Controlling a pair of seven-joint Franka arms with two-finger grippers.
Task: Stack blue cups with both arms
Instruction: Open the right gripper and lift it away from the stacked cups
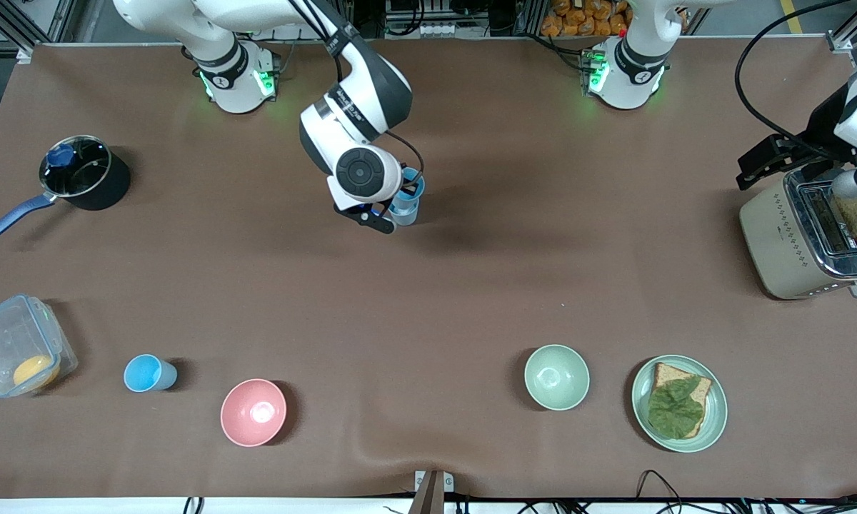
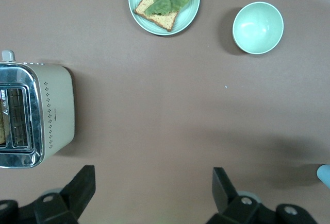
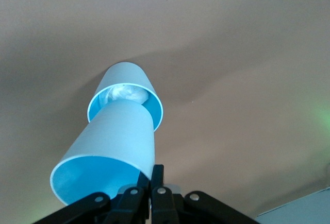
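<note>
My right gripper (image 3: 156, 175) is shut on the rim of a tilted light-blue cup (image 3: 111, 149). That cup's base sits in the mouth of a second blue cup (image 3: 126, 87), which stands on the brown table. In the front view this pair (image 1: 407, 201) is mid-table, toward the robots' bases, with the right gripper (image 1: 389, 214) beside it. A third blue cup (image 1: 148, 373) stands alone near the front camera, toward the right arm's end. My left gripper (image 2: 152, 188) is open and empty, high over the table beside the toaster (image 2: 36, 113).
A pink bowl (image 1: 253, 412), a pale green bowl (image 1: 556, 377) and a plate with bread and lettuce (image 1: 678, 403) lie near the front camera. A pot (image 1: 78, 171) and a clear box (image 1: 14, 346) are toward the right arm's end. The toaster (image 1: 800, 235) is toward the left arm's end.
</note>
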